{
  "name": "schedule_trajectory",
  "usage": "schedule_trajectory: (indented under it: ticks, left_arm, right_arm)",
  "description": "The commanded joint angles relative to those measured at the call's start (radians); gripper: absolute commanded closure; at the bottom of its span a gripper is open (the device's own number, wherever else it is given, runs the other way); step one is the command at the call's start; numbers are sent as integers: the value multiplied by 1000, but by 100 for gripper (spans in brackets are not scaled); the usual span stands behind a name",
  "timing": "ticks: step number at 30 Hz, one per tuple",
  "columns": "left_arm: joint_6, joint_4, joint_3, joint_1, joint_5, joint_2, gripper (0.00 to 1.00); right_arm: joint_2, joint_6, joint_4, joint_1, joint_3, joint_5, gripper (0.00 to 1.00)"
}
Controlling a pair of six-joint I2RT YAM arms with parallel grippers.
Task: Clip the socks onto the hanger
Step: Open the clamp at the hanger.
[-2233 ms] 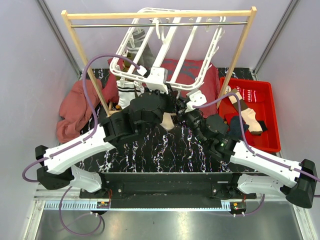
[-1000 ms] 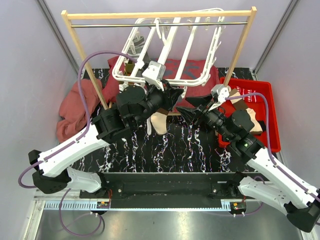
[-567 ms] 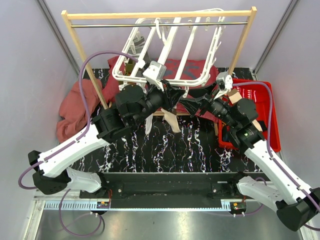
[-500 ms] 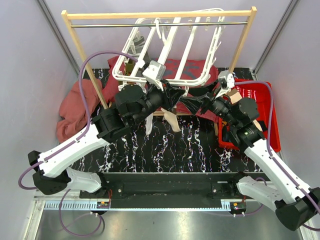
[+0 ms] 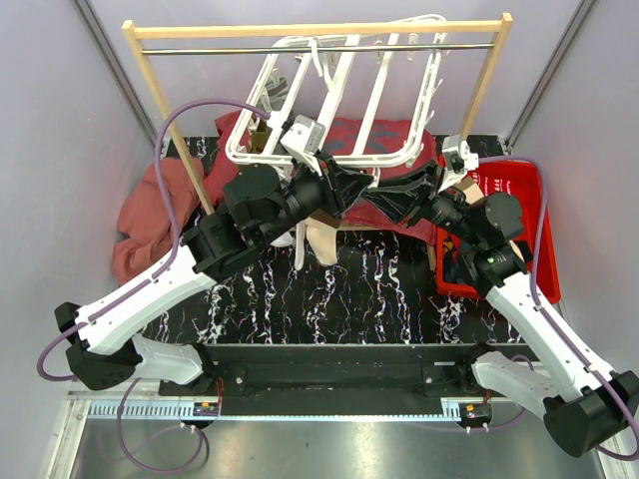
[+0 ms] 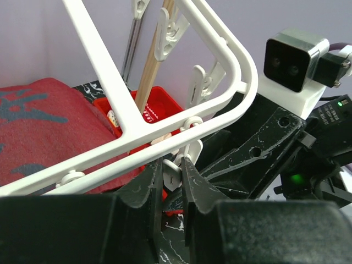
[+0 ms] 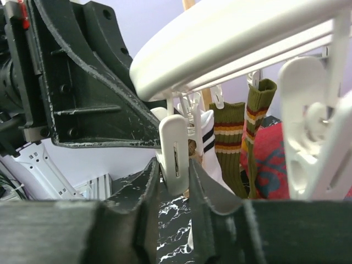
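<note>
The white hanger (image 5: 431, 100) hangs tilted from the wooden rail. Below its near rim (image 6: 246, 71) both grippers meet tip to tip. My left gripper (image 5: 357, 190) stands narrow, and a beige sock (image 5: 321, 239) dangles beneath it. A white clip (image 6: 171, 175) shows between its fingertips in the left wrist view, where the sock is hidden. My right gripper (image 7: 173, 170) presses both fingers on that white clip (image 7: 175, 157) under the rim (image 7: 231, 38). Olive striped socks (image 7: 228, 143) and a white sock with dark stripes (image 7: 208, 148) hang clipped behind.
A wooden rail frame (image 5: 319, 30) spans the back. A red bin (image 5: 539, 230) at the right holds more socks. Red cloths lie under the hanger (image 5: 399, 135) and at the left (image 5: 150, 215). Black marbled tabletop (image 5: 329, 299) lies in front.
My right gripper has stayed at the hanger's near rim and narrowed its jaws onto the clip. The left gripper with the sock has barely moved.
</note>
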Motion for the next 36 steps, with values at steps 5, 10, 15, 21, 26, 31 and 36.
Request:
schedule_trajectory:
  ticks: [5,10,15,21,26,31,36]
  left_arm:
    - [-31,48,-10,28,45,-33,100]
    - [-35,39,-5,29,16,-41,84]
    - [-47,4,10,23,-21,-42,59]
    - [11,-68,73,-63,-196,-32,35]
    - [26,-170,174,-130,-409,36,30]
    - [5,-211,210,-130,-484,68,31]
    - [-1,-240,249,-132,-512,103,36]
  right_arm:
    - [5,30,88,-7,29,-49,100]
    - [5,-25,40,-7,40,-49,100]
    - [2,-83,-36,-7,57,-13,100]
    - [-6,-230,-181,35,92,101,100]
    - [-6,-326,-257,129,109,225,100]
    - [-12,-372,-277,163,106,287,100]
    - [-24,-401,-290,181,101,319,100]
